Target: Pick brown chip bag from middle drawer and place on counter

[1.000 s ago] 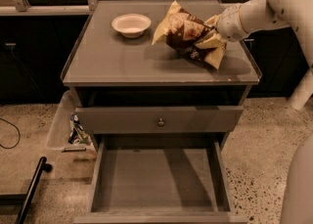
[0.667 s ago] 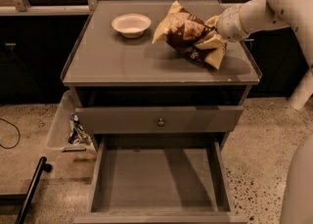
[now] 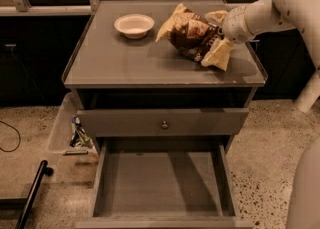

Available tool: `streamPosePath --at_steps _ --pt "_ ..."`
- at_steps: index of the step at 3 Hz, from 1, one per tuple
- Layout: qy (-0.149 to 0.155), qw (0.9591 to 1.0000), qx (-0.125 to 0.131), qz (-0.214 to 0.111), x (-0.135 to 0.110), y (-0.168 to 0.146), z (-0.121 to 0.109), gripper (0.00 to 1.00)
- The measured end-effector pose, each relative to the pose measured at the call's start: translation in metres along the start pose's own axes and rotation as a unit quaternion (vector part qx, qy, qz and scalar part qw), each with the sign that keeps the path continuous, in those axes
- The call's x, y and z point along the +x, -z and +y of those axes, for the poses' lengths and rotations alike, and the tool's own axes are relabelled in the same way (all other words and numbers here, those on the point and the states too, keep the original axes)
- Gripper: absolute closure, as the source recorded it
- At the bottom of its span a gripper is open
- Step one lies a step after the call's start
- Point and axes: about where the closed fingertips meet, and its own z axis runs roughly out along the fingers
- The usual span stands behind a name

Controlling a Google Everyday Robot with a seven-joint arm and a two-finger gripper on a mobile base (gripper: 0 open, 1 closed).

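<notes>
The bag (image 3: 186, 34) lies on its side on the surface (image 3: 125, 60), toward the right rear, with the bowl (image 3: 134, 25) near its left end. The hand (image 3: 223, 34) is at the bag's right end, touching it; it has let go. Below, the drawer (image 3: 162, 185) stands pulled out beneath a closed drawer front (image 3: 200, 122).

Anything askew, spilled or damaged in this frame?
Nothing is spilled or damaged. The chip bag lies crumpled on the counter, with the gripper at its right end. The bowl sits upright to its left. The only oddity is that the drawer stands pulled out, empty.
</notes>
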Motion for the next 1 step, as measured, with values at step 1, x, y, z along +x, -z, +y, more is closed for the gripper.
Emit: streamPosePath --at_steps 1 --pt "0.0 1.0 0.0 0.0 0.0 0.0 0.0 0.0"
